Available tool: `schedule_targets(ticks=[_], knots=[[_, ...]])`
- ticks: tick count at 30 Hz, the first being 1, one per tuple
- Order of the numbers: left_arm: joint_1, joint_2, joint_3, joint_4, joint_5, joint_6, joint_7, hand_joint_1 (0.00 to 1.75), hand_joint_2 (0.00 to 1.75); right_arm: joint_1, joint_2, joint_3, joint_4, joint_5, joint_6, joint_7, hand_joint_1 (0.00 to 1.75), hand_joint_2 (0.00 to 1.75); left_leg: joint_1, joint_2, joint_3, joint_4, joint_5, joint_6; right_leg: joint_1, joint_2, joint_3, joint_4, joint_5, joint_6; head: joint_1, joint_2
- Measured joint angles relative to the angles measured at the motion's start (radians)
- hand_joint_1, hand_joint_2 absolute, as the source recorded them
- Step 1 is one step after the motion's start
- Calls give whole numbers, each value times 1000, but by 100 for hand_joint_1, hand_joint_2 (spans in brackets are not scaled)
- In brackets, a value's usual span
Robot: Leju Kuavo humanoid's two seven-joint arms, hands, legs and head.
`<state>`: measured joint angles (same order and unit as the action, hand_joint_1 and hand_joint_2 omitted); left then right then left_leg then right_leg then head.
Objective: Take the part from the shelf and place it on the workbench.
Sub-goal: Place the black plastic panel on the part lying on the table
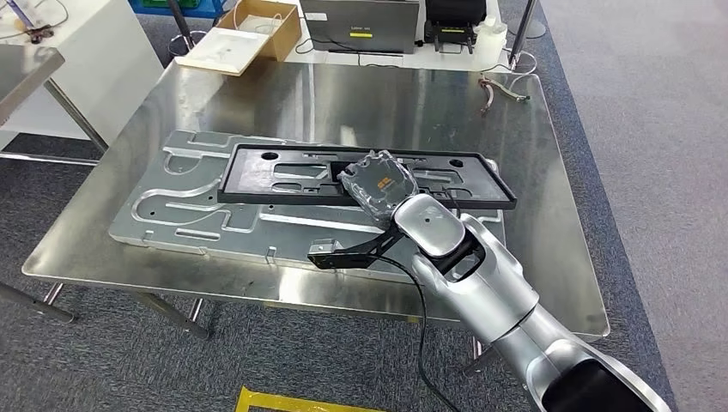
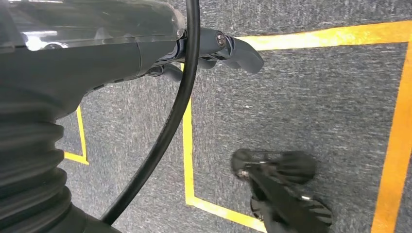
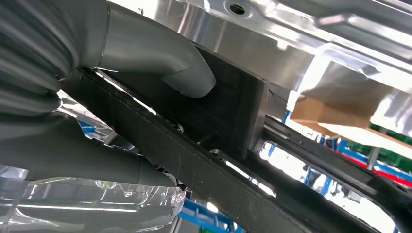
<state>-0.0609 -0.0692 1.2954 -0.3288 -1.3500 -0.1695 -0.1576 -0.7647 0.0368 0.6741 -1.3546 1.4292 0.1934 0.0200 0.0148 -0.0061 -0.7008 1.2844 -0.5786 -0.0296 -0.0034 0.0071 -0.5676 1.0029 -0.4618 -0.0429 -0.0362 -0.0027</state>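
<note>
2 hands are seen. The right hand (image 1: 379, 183), at the near edge of the black part (image 1: 283, 176), is clamped on that part, the grey thumb (image 3: 155, 58) being pressed onto its rim. The part is held up above the grey metal plate (image 1: 180, 210), which rests on the steel workbench (image 1: 549, 215). Beyond the part, past the workbench's far edge, a cardboard box (image 1: 249, 34) is seen. The left hand (image 2: 214, 48) is hung over carpet; it is open.

right hand (image 1: 379, 182) fingers hidden beneath its back (perhaps gripping), part (image 1: 292, 176) partly covered
</note>
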Motion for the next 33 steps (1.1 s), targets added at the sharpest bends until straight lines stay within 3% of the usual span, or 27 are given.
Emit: schedule_targets(ticks=[1,2,4,6,9,10,12,14,15,16,17,19,20,22,25,26,29,30,33], knots=[[1,0,0,0,0,0,0,0,175,1,1,0,9,1,0,0,175,175,2,0,-13,-14,-1,-3,-1,1,16,0,-12,2,0,0],[2,0,0,0,0,0,0,0,175,1,3,0,19,2,-1,-1,175,175,5,1,-13,-56,23,-5,-2,1,33,0,-26,5,0,0],[4,0,1,0,0,0,0,0,175,1,9,0,45,5,-4,-5,175,175,7,3,1,-178,137,-2,-2,1,65,3,-55,14,0,0],[4,-1,3,0,0,2,1,0,175,1,17,1,71,6,-10,-8,175,175,4,7,14,-246,208,11,0,3,85,4,-81,28,0,0],[-1,-2,4,0,0,4,2,0,175,-4,33,0,95,6,-16,-13,175,175,2,6,33,-251,203,35,-1,5,93,32,-84,48,0,0],[-3,-3,4,0,1,5,2,0,175,-7,37,0,100,6,-18,-15,175,175,3,6,41,-253,199,42,-2,4,80,64,-80,53,0,0],[-10,-4,6,0,6,6,3,0,175,-11,45,0,113,6,-21,-19,175,175,4,4,55,-256,190,52,-4,1,20,162,-99,60,0,0],[-13,-4,8,0,11,9,5,0,175,-8,49,0,129,5,-23,-23,175,175,3,1,66,-257,177,57,-3,0,-61,261,-155,62,0,0],[-13,-4,9,0,12,10,7,0,175,-4,51,0,137,5,-23,-23,175,175,2,-1,73,-257,170,57,-3,0,-92,283,-175,62,0,0],[-12,-4,10,0,12,10,7,0,175,-1,51,0,145,5,-24,-24,175,175,1,-2,82,-257,162,57,-2,-1,-108,278,-174,59,0,0],[-12,-4,12,0,12,10,8,0,175,1,52,0,150,5,-24,-24,175,175,-2,-4,92,-257,155,57,-1,-1,-111,244,-146,55,0,0],[-12,-8,15,0,12,10,8,0,175,0,54,0,159,5,-24,-25,175,175,-6,-5,111,-258,141,56,8,-2,-87,123,-39,35,0,0],[-13,-11,16,0,12,10,8,0,175,-1,54,0,162,5,-25,-25,175,175,-7,-6,117,-258,136,54,14,-3,-75,71,-6,25,0,0],[-15,-16,19,0,12,10,8,0,175,-3,58,0,168,4,-26,-27,175,175,-7,-6,120,-260,129,46,22,-2,-62,19,24,10,1,0],[-14,-17,22,0,12,9,8,0,175,-5,64,-1,174,4,-29,-28,175,175,-10,-3,128,-267,123,50,19,3,-50,5,43,28,1,0],[-14,-17,22,0,12,8,8,0,175,-6,66,-1,177,4,-30,-29,131,131,-10,-2,133,-271,121,51,20,4,-49,6,42,31,1,0],[-15,-16,22,0,11,9,10,0,175,-6,73,-1,185,4,-34,-40,0,0,-9,-2,139,-276,119,46,20,6,-47,7,38,23,1,0],[-15,-16,22,0,10,10,11,0,175,-6,77,0,187,4,-35,-44,0,0,-9,-2,140,-278,119,45,20,6,-47,7,37,21,1,0],[-15,-16,22,0,14,6,14,0,44,-4,85,4,195,1,-36,-54,0,0,-9,-2,142,-281,119,44,20,6,-47,7,35,18,1,0]])
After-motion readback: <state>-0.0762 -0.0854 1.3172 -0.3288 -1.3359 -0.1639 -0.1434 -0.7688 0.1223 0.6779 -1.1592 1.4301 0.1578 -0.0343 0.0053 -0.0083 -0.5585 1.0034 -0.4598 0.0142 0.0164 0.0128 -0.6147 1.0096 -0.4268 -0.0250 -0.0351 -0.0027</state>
